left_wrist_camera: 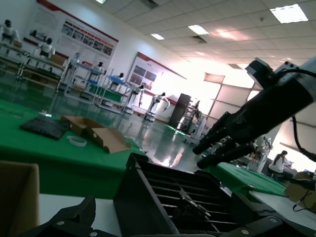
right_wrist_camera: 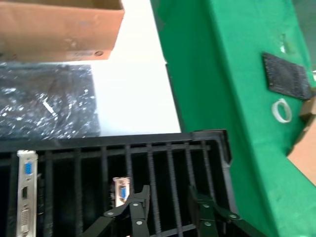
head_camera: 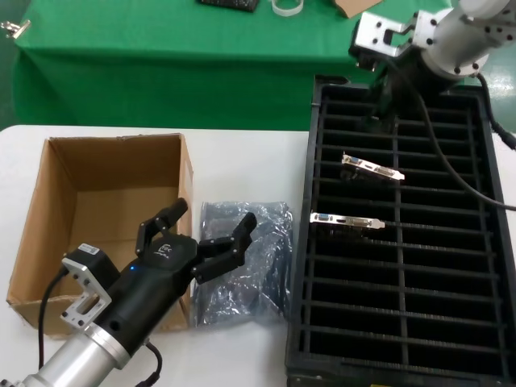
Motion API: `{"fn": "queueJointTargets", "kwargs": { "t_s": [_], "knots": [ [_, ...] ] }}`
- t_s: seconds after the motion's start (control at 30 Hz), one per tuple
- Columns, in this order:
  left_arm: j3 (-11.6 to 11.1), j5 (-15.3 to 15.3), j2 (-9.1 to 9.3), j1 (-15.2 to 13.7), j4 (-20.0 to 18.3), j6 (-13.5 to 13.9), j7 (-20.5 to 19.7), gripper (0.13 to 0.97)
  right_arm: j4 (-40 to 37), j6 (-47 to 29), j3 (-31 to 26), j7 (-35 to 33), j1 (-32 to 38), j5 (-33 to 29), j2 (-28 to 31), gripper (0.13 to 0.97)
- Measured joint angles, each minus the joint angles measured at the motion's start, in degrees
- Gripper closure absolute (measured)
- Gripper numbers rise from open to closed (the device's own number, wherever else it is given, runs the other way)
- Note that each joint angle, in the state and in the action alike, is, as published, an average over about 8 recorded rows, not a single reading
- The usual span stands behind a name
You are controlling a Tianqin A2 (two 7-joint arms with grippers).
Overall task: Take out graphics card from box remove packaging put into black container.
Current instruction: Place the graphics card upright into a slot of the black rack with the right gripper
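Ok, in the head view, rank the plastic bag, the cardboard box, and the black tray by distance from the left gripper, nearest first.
1. The plastic bag, lying directly under the left gripper.
2. The cardboard box, just beside it on the robot's left.
3. The black tray, on the robot's right, beyond the bag.

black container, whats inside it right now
Two graphics cards stand in slots of the black container, one farther back, one nearer; only their silver brackets show. The right hand covers some far slots.
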Motion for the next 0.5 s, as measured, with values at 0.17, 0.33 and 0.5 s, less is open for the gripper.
{"fn": "queueJointTargets", "kwargs": {
  "t_s": [0.17,0.33,0.5],
  "knots": [
    [-0.1,-0.1,0.01,0.1,-0.6,0.7,1.0,0.132,-1.1,0.8,0.0,0.4,1.3,1.0,0.0,0.745],
    [-0.6,-0.1,-0.12,0.3,-1.4,0.6,1.8,0.132,-2.5,1.6,0.2,0.3,3.0,1.7,0.0,0.723],
    [-1.5,-0.2,-0.33,0.4,-2.0,0.1,2.5,0.132,-4.3,2.6,1.7,-0.1,5.1,1.7,0.0,0.611]
  ]
}}
